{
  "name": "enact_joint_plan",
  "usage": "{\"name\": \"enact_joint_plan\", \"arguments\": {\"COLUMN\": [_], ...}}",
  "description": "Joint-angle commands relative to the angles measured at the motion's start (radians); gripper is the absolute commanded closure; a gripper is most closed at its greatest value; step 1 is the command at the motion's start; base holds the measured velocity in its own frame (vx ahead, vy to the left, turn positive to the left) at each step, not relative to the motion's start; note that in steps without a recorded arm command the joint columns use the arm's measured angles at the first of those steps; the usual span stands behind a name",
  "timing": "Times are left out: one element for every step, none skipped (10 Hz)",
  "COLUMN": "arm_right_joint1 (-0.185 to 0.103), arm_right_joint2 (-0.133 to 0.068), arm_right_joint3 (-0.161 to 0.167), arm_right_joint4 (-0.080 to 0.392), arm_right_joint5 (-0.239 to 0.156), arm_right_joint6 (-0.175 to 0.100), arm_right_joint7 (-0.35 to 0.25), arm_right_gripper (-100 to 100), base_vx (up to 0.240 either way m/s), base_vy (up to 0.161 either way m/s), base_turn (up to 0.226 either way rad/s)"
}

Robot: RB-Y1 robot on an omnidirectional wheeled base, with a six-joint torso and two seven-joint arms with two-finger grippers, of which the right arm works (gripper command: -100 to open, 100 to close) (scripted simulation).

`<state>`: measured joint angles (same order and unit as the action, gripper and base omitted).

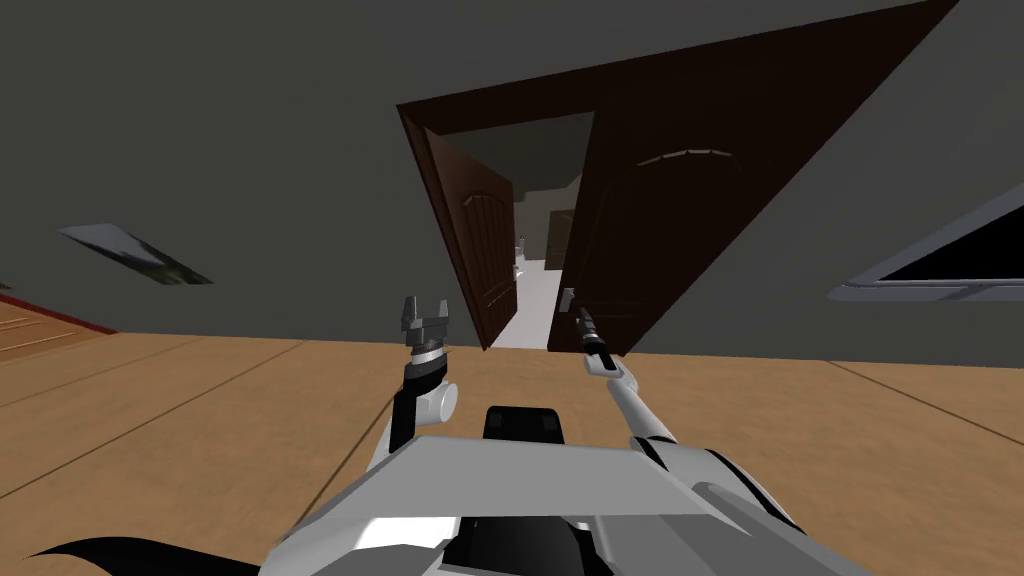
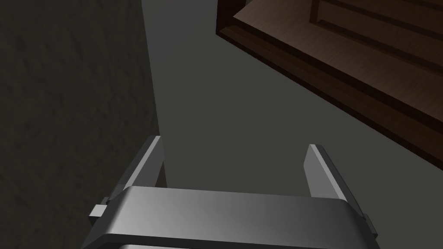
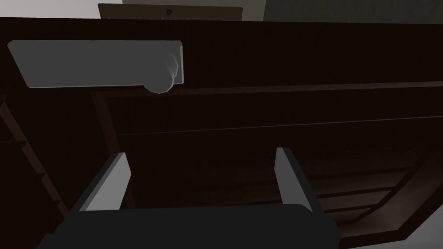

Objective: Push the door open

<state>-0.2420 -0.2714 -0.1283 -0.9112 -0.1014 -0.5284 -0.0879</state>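
Our right gripper [image 3: 201, 153] is released. Its two light grey fingers [image 3: 117, 181] stand wide apart with nothing between them, pointing straight at the dark brown right door leaf [image 3: 268, 112]. The leaf's panelled face is close in front of the fingertips, and we cannot tell whether they touch it. Just beyond one fingertip, on the same leaf, sits a flat grey handle plate [image 3: 86, 62] with a round grey knob [image 3: 161, 82] at its end. In the head view, the right arm reaches forward. Its gripper sits low on this leaf, right by the free edge and just below the handle plate.

Our left gripper [image 2: 233, 142] is also released, its fingers spread and empty. It is raised in front of us, left of the doorway and apart from the door. It faces a dark grey wall [image 2: 78, 108], with a brown wooden door edge [image 2: 346, 86] near it.

The doorway is a double door in a dark brown frame [image 1: 412, 130], set in the grey wall straight ahead. The left door leaf [image 1: 480, 240] is swung away from us into the opening. Between the two leaves is a narrow gap [image 1: 535, 290], through which a pale floor and a lighter room show. A tan wooden floor [image 1: 200, 400] runs from us up to the wall. Far to the right on the wall is a light-framed window [image 1: 900, 290] with a black area inside.
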Motion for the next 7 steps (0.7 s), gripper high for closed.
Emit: {"name": "enact_joint_plan", "arguments": {"arm_right_joint1": [-0.021, -0.036, -0.050, -0.064, -0.078, -0.091, -0.102], "arm_right_joint2": [-0.010, -0.016, -0.021, -0.027, -0.032, -0.036, -0.041], "arm_right_joint3": [-0.007, -0.011, -0.015, -0.018, -0.022, -0.025, -0.028], "arm_right_joint4": [0.042, 0.072, 0.099, 0.126, 0.153, 0.178, 0.200], "arm_right_joint5": [-0.003, -0.005, -0.007, -0.009, -0.010, -0.012, -0.013], "arm_right_joint6": [0.007, 0.007, 0.006, 0.006, 0.006, 0.005, 0.005], "arm_right_joint7": [-0.011, -0.016, -0.021, -0.027, -0.032, -0.037, -0.041], "arm_right_gripper": [-100, -100, -100, -100, -100, -100, -100], "base_vx": [0.007, 0.020, 0.021, 0.021, 0.010, 0.010, 0.003], "base_vy": [-0.118, -0.112, -0.102, -0.106, -0.106, -0.099, -0.099], "base_turn": [0.175, 0.180, 0.148, 0.143, 0.143, 0.147, 0.130]}}
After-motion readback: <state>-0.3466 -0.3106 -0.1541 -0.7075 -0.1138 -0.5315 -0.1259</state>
